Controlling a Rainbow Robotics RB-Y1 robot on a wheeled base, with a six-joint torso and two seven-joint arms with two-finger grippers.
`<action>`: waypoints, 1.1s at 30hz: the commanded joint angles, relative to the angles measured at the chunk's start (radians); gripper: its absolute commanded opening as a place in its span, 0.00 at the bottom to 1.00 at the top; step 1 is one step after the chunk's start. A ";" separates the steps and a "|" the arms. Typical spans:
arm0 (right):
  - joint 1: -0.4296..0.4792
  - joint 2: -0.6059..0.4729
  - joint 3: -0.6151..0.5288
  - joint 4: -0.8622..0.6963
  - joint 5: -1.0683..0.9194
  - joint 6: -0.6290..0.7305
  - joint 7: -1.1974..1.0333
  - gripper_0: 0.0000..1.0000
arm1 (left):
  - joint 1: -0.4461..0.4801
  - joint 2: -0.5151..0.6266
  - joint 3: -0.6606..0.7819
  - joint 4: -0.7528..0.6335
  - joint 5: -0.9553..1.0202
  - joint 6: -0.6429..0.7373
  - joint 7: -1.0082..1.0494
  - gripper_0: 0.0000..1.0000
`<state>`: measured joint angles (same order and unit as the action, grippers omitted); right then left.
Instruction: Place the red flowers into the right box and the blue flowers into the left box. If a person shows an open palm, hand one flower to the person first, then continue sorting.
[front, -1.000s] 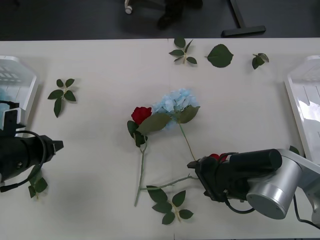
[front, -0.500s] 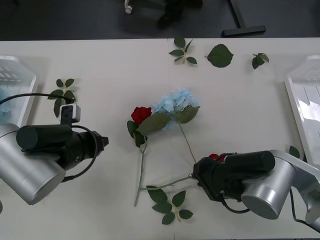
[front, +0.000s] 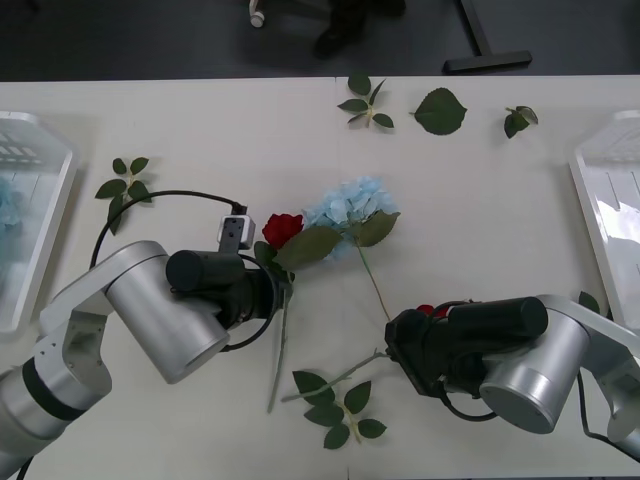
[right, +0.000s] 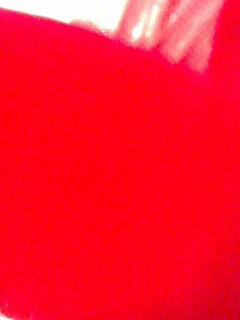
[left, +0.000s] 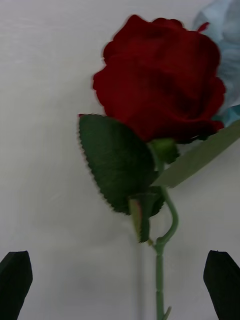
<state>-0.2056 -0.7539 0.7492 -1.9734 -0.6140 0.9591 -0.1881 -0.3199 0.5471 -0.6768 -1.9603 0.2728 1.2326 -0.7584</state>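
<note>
Left arm extends from 8 o'clock toward centre; left gripper (left: 120, 280) hangs with black fingertips (left: 15, 280) spread wide apart. Right arm enters from 4 o'clock, right gripper (front: 400, 345) pointing toward 9 o'clock.

even, diffuse overhead light on the pale table (front: 200, 130); shadows soft and short, tucked close under the arms. floor beyond the table's far edge dim. mild glare on the right box (front: 612, 205). right wrist view is a washed-out red blur, out of focus. ahead of the left gripper (left: 120, 280), the red rose (left: 160, 80) is slightly soft, its fingertips (left: 15, 280) dark.
</note>
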 joint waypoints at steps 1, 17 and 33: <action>-0.058 0.019 -0.100 -0.039 -0.056 0.047 -0.044 0.00 | -0.070 -0.059 -0.032 0.069 0.049 -0.064 -0.144 1.00; -0.287 -0.166 -0.505 0.232 -0.352 0.346 0.940 0.00 | -0.163 -0.130 -0.078 0.285 0.085 -0.128 -0.315 1.00; -0.692 -0.317 -0.393 0.918 -0.302 0.441 1.994 0.00 | -0.176 -0.136 -0.099 0.310 0.026 -0.130 -0.361 0.02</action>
<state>-0.7605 -1.0076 0.2903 -1.0984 -0.9648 1.3715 1.7680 -0.4624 0.4346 -0.7474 -1.6469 0.3352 1.1139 -1.0538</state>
